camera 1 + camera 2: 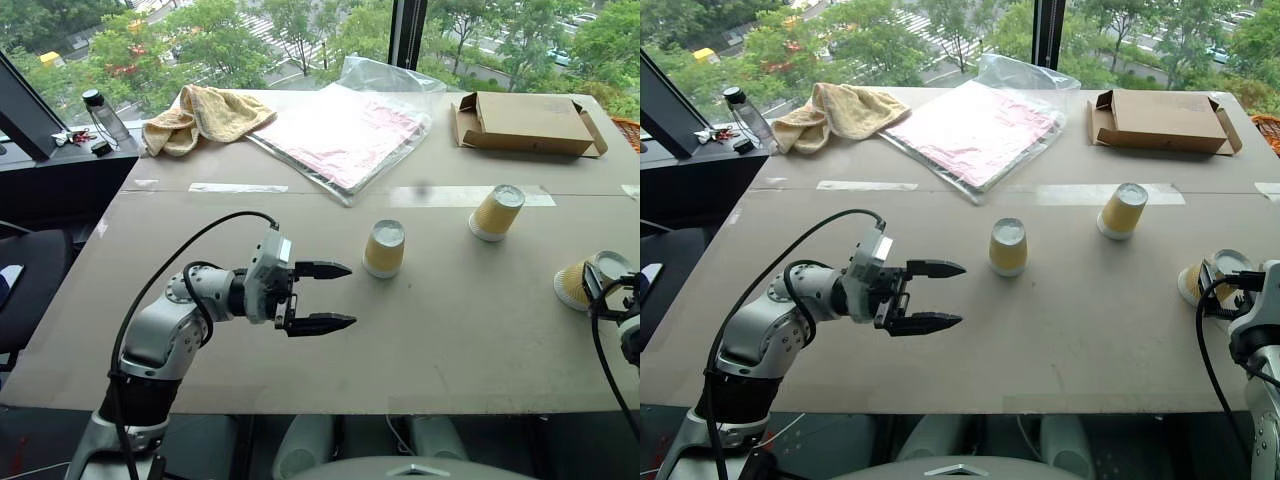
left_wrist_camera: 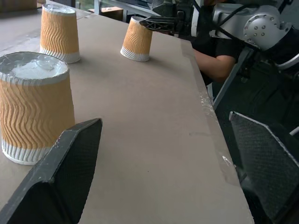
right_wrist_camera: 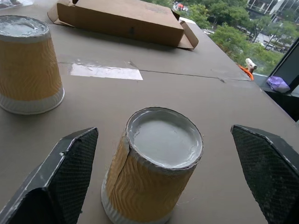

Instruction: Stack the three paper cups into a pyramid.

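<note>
Three ribbed yellow paper cups, all upside down on the cardboard-covered table (image 1: pixel 300 350), none stacked yet: pyramid not begun.

Middle cup (image 1: pixel 384 248) standing upright on its rim near the table's centre, well clear of every edge. Farther cup (image 1: pixel 496 211) set toward the far right, next to a strip of white tape (image 1: pixel 470 196), standing straight on its rim. Near-right cup (image 1: pixel 578 283) close to the right edge, upright on its rim.

Left gripper (image 1: pixel 322 297) hanging above the table on the near-left side, pointing level toward the middle cup, jaws spread wide, holding nothing, a clear gap left between fingertips and cup. Right gripper (image 3: pixel 161 175) at the right edge, jaws spread wide as well, straddling the near-right cup in the right wrist view but not closed on it; contact with the cup impossible to judge.

Step in hand, by the look of it: gathering the base pair, with the right gripper lined up on the near-right cup. Next move calls for closing gently on the ribbed wall below the white base, lifting without crushing, and setting it down right beside another cup, rims touching or nearly so, leaving a level pair of bases for the third.

Farther back, out of the working area: cardboard box (image 1: pixel 528 124), pink sheets in a clear plastic sleeve (image 1: pixel 340 135), yellow towel (image 1: pixel 205 117) near the far-left corner.
</note>
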Tool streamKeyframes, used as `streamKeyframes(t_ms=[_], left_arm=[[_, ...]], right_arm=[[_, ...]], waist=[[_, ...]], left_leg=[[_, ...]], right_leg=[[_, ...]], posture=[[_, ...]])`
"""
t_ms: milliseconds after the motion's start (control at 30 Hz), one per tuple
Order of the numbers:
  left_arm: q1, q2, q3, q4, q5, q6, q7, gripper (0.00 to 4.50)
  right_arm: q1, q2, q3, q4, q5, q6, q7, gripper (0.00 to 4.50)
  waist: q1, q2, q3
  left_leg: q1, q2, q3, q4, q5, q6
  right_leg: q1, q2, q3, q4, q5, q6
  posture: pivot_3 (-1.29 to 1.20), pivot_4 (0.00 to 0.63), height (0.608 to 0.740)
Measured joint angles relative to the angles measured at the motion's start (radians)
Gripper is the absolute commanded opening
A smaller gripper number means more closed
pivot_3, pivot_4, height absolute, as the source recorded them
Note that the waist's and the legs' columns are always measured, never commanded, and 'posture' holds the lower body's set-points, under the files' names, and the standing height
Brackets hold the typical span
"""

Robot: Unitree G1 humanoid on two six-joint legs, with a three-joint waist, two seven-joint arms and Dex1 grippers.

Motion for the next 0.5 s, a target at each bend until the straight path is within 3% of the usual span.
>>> streamKeyframes(t_ms=[133,233,267,300,333,500], left_arm=[[0.013,0.000,0.001,-0.056,-0.035,0.032,0.031,4.49],[0.018,0.000,0.000,-0.071,-0.047,0.036,0.048,4.50],[0.018,0.000,0.000,-0.074,-0.048,0.036,0.051,4.50],[0.020,-0.001,0.000,-0.075,-0.050,0.035,0.056,4.50],[0.022,-0.001,0.000,-0.075,-0.050,0.035,0.059,4.50],[0.070,-0.037,0.019,-0.074,-0.042,-0.033,0.104,4.50]], right_arm=[[-0.080,-0.006,-0.004,0.088,0.014,0.076,-0.025,4.50],[-0.112,-0.003,-0.019,0.131,0.039,0.096,-0.025,3.67],[-0.112,-0.003,-0.025,0.136,0.047,0.101,-0.023,3.29],[-0.111,-0.003,-0.030,0.141,0.050,0.099,-0.016,2.56],[-0.110,-0.004,-0.033,0.141,0.052,0.098,-0.010,2.36],[-0.013,-0.056,-0.027,0.028,0.141,0.079,0.154,2.28]], waist=[[0.003,0.001,0.000],[0.000,0.001,0.000],[0.000,0.001,0.000],[0.000,0.001,0.000],[0.000,0.001,0.000],[0.000,0.004,0.000]], left_leg=[[0.000,0.000,-0.001,-0.001,0.000,0.000],[0.000,0.000,0.000,-0.001,0.000,0.000],[0.000,0.000,0.000,-0.001,0.000,0.000],[0.000,0.000,0.000,-0.001,0.000,0.000],[0.000,0.000,0.000,-0.001,0.000,0.000],[0.000,0.000,0.000,-0.001,0.000,0.001]], right_leg=[[0.000,0.001,-0.001,0.001,0.000,0.000],[0.000,0.001,0.000,0.001,0.000,0.000],[0.000,0.001,0.000,0.001,0.000,0.000],[0.000,0.001,0.000,0.001,0.000,0.000],[0.000,0.001,0.000,0.001,0.000,0.000],[0.000,0.001,0.000,0.001,0.000,0.000]], posture=[[0.00,0.150,0.740],[0.00,0.150,0.740],[0.00,0.150,0.740],[0.00,0.150,0.740],[0.00,0.150,0.740],[0.00,0.150,0.740]])
